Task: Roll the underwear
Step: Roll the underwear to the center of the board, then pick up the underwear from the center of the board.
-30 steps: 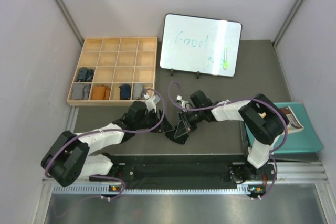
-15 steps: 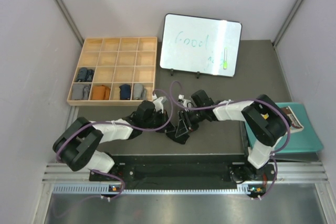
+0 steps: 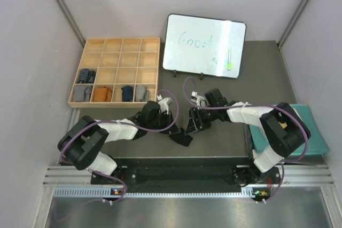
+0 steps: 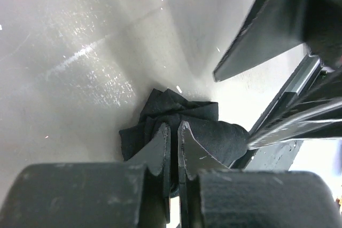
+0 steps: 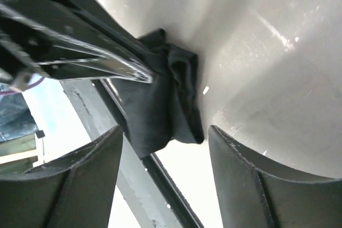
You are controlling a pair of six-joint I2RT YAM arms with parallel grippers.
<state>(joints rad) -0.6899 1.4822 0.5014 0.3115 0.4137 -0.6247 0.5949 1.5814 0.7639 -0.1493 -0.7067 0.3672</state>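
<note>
The black underwear [image 3: 181,136] lies bunched in a small rolled bundle on the dark table, between my two arms. My left gripper [image 3: 171,127] comes at it from the left. In the left wrist view, this gripper [image 4: 173,130] is shut, pinching a fold of the underwear [image 4: 214,134]. My right gripper [image 3: 194,126] hangs just to the right of the bundle. In the right wrist view, it [image 5: 164,130] stands open and the underwear [image 5: 160,105] sits just beyond its tips, untouched. No waistband shows.
A wooden compartment tray [image 3: 115,45] stands at the back left, with rolled cloths [image 3: 127,93] in its near cells. A whiteboard [image 3: 204,46] leans behind the work spot. A teal box [image 3: 316,138] lies at the right edge.
My left gripper has moved right and shut on the black bundle. The right gripper has opened, let go of it and backed off to the right.
</note>
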